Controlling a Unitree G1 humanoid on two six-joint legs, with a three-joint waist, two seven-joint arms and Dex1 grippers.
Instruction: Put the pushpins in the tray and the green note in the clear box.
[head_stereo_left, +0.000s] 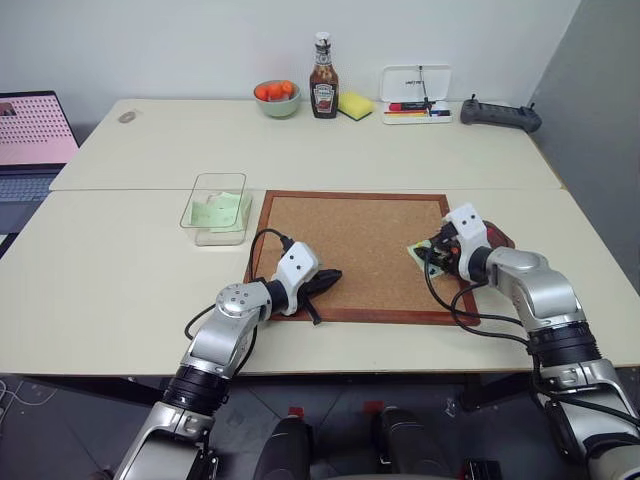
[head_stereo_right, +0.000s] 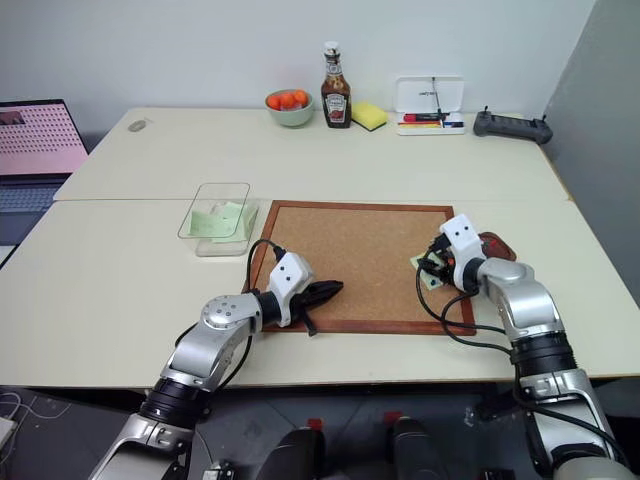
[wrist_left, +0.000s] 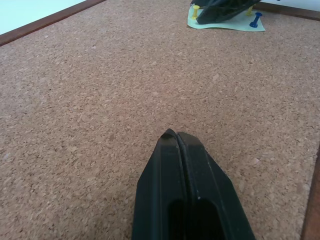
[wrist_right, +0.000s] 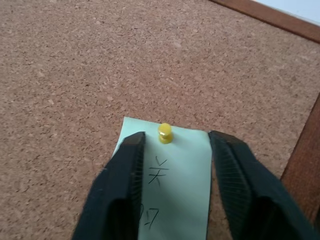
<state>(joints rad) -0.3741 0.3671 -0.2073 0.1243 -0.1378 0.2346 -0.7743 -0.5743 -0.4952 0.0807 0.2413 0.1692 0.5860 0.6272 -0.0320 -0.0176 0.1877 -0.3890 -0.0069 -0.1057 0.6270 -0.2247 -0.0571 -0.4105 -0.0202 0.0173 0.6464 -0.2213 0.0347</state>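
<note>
Right gripper (wrist_right: 172, 150) fingers stand apart, straddling a yellow pushpin (wrist_right: 165, 133) that pins the green note (wrist_right: 175, 185) to the corkboard (head_stereo_left: 350, 250). Centre both fingers on its head, close, then pull straight out. Left gripper (wrist_left: 177, 137) rests closed, empty.

Cork board (head_stereo_left: 355, 250) mid-table, ketchup bottle (head_stereo_left: 323, 90), yellow sponge (head_stereo_left: 355, 104), laptop (head_stereo_left: 30, 150)
</note>
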